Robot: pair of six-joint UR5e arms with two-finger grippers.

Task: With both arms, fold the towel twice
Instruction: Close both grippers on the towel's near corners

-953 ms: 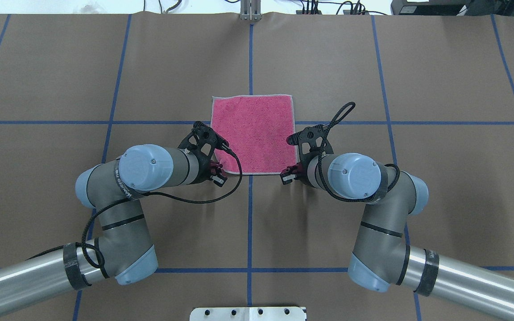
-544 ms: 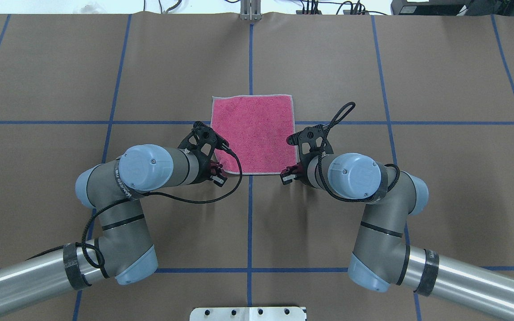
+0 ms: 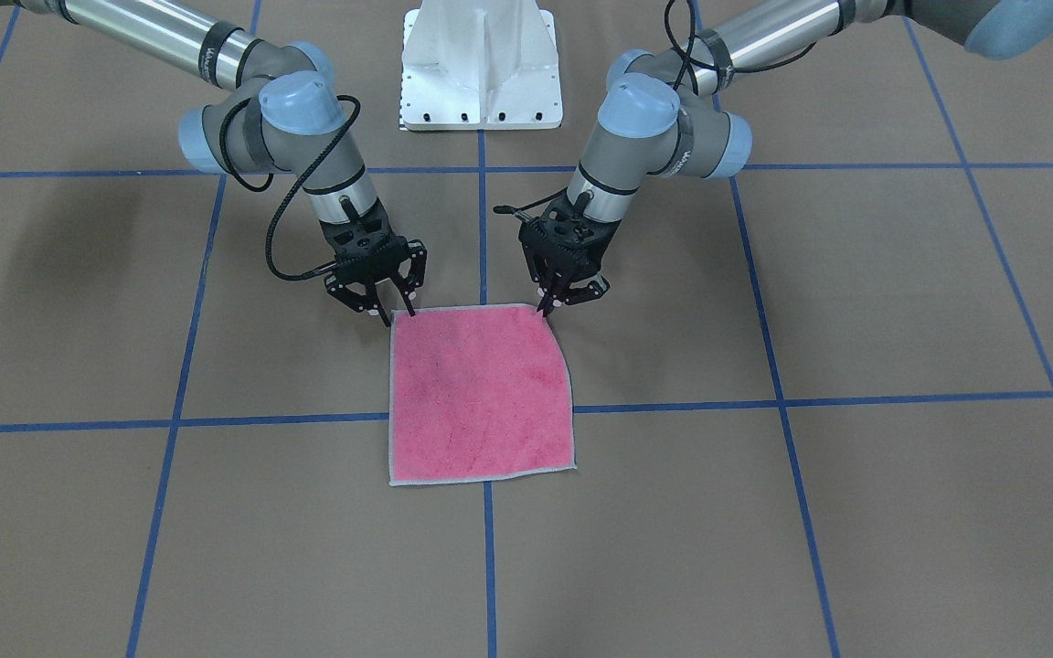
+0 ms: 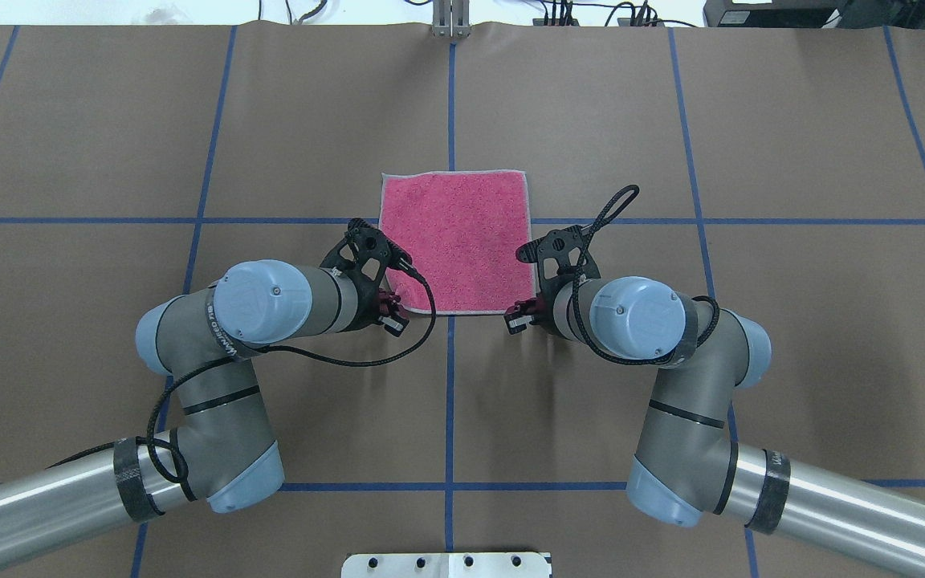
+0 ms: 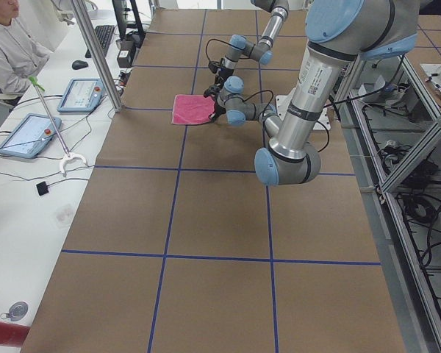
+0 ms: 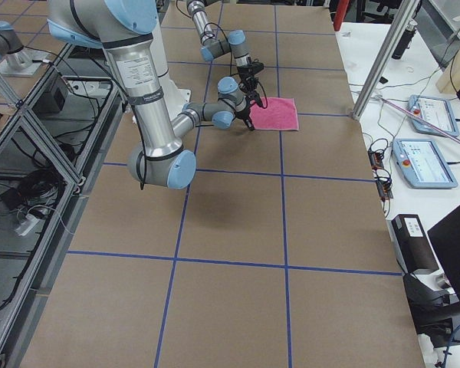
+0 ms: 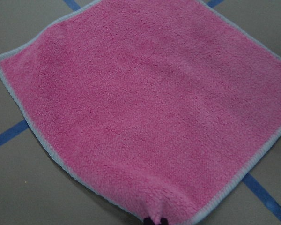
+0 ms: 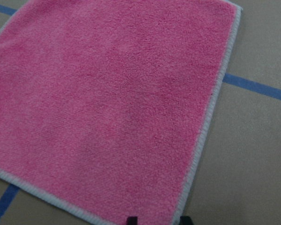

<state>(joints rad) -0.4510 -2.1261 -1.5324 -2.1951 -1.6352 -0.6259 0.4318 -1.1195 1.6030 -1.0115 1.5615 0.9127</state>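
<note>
The towel [image 3: 481, 393] lies flat and pink face up on the brown table, and also shows in the overhead view [image 4: 454, 241]. My left gripper [image 3: 547, 309] is at the towel's near corner on my left. In the left wrist view [image 7: 152, 220] its tips are together, with the cloth [image 7: 145, 108] bunched between them. My right gripper [image 3: 398, 315] is at the near corner on my right. In the right wrist view [image 8: 158, 220] its tips stand apart, straddling the towel's [image 8: 107, 103] grey border. The dark grey face is hidden.
The table is covered in brown paper with blue tape grid lines [image 4: 450, 120]. The white pedestal base [image 3: 481, 64] stands behind the arms. An operator [image 5: 7, 44] sits by tablets [image 5: 22, 136] on the far-side bench.
</note>
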